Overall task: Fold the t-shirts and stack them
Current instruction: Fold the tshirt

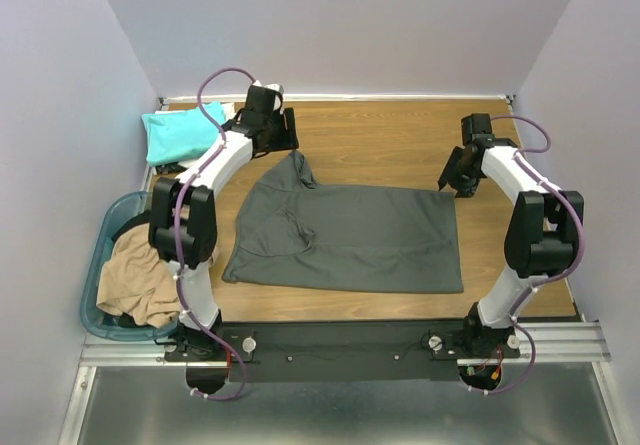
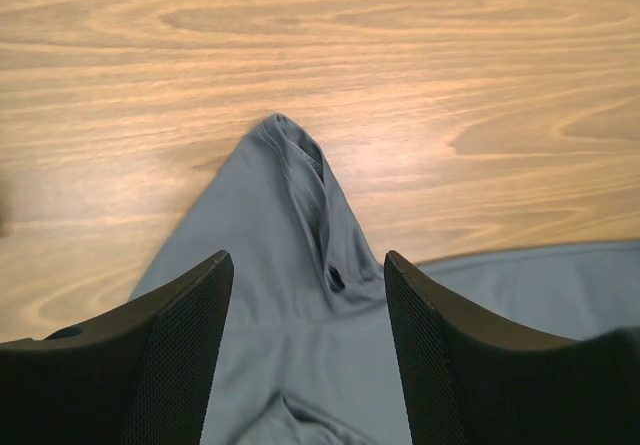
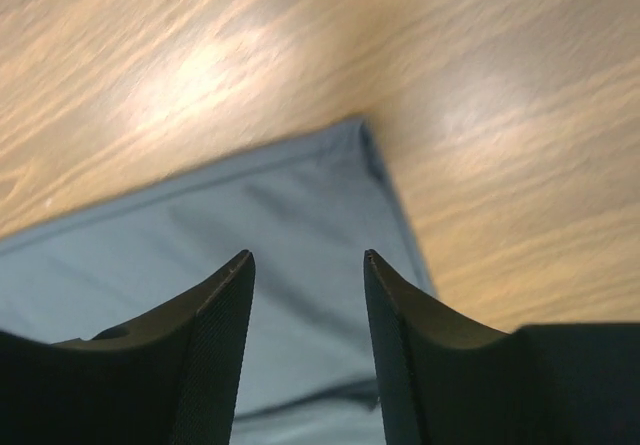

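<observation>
A large dark grey t-shirt (image 1: pixel 350 237) lies spread across the wooden table, with one sleeve (image 1: pixel 295 170) pulled to a point at its far left. My left gripper (image 1: pixel 290 137) is open and empty just beyond that sleeve tip, which shows in the left wrist view (image 2: pixel 290 205). My right gripper (image 1: pixel 452 180) is open and empty over the shirt's far right corner (image 3: pixel 350 155). A folded teal t-shirt (image 1: pixel 180 135) lies at the far left. A tan t-shirt (image 1: pixel 140 277) hangs over the basket. A white t-shirt shows under the teal one.
A blue-green plastic basket (image 1: pixel 98 255) stands off the table's left edge with dark cloth inside it. Purple-grey walls close in the table at the back and both sides. A black rail (image 1: pixel 340 343) carries the arm bases at the near edge.
</observation>
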